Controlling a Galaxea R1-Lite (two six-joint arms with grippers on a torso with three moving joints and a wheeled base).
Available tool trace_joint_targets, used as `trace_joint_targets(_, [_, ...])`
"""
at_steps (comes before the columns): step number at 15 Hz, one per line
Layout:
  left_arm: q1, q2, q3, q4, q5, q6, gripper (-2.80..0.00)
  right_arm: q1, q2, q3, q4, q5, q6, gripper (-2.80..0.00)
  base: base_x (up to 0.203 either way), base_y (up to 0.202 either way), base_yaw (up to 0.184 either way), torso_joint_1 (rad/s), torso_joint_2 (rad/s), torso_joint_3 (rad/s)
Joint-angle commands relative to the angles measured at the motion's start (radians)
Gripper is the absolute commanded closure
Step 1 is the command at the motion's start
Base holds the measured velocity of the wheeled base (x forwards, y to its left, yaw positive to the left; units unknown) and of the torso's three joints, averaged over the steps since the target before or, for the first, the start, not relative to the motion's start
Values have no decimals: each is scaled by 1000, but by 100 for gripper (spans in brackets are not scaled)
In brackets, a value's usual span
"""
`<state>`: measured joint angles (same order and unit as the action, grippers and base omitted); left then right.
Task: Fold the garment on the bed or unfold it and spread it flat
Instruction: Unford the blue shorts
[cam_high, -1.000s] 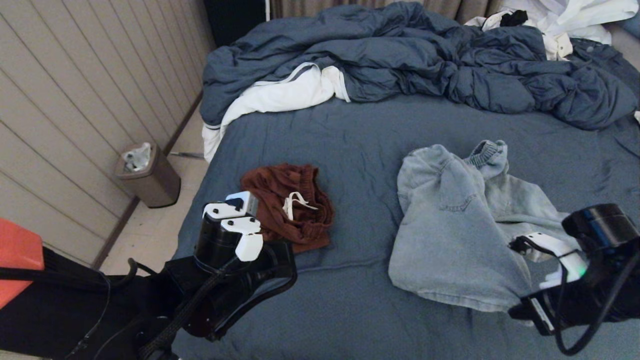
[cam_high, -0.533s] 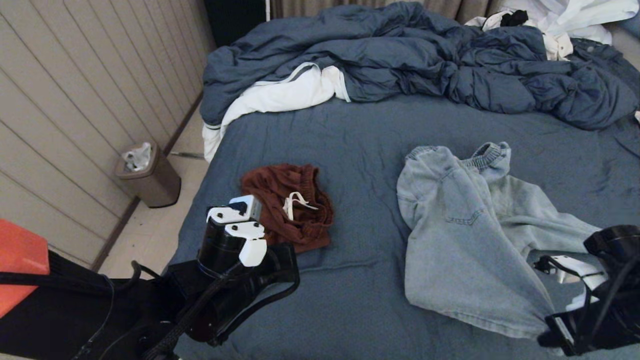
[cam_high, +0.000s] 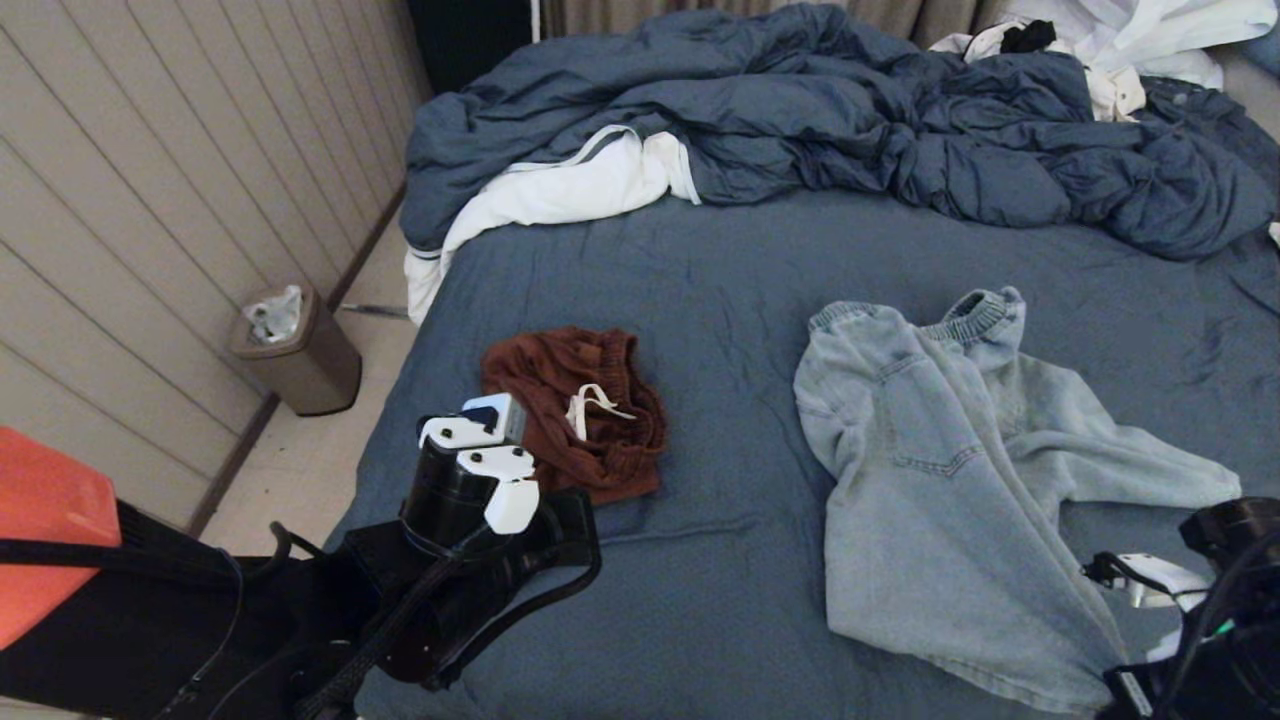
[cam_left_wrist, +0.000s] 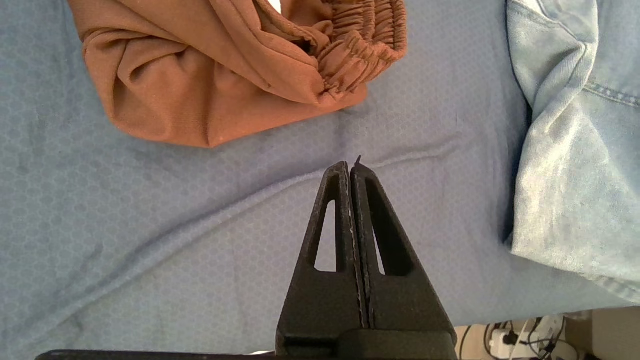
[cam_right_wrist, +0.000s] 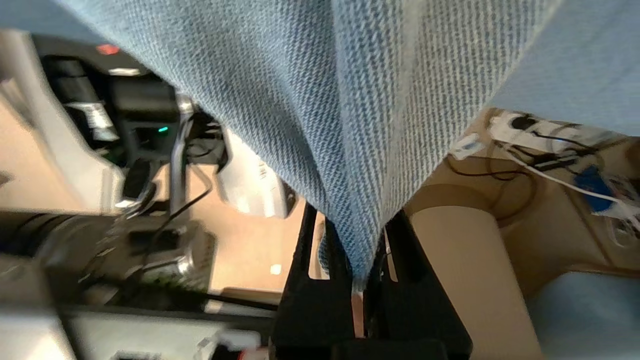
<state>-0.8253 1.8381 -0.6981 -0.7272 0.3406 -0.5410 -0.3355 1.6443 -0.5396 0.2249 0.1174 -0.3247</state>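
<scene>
The right pincer (cam_right_wrist: 357, 260), clamped on the denim shorts (cam_high: 950, 480), has dragged their hem toward five o'clock, stretching them flatter on the bed (cam_high: 700, 280); the left pincer (cam_left_wrist: 351, 172) stays closed, idle.

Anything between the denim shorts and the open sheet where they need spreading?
Nothing visible. The right end effector grips the denim shorts' hem; bare sheet on the bed surrounds them. The rust shorts lie apart, leftward.
</scene>
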Motion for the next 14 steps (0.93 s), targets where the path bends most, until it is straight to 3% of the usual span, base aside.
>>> trace_joint_targets(1, [0, 1, 0, -4, 3, -4, 0, -4, 36, 46, -64, -12, -12, -280, 0, 0, 0, 0, 0, 0])
trace_joint_targets(8, [0, -5, 0, -4, 3, -4, 0, -24, -107, 56, -160, 5, -33, -280, 0, 0, 0, 0, 0, 0])
trace_joint_targets(11, [0, -7, 0, -4, 3, -4, 0, -89, -84, -99, -156, 9, -31, -280, 0, 0, 0, 0, 0, 0])
trace_joint_targets(14, [0, -8, 0, -4, 3, -4, 0, -211, 122, -331, -157, 10, -29, -280, 0, 0, 0, 0, 0, 0])
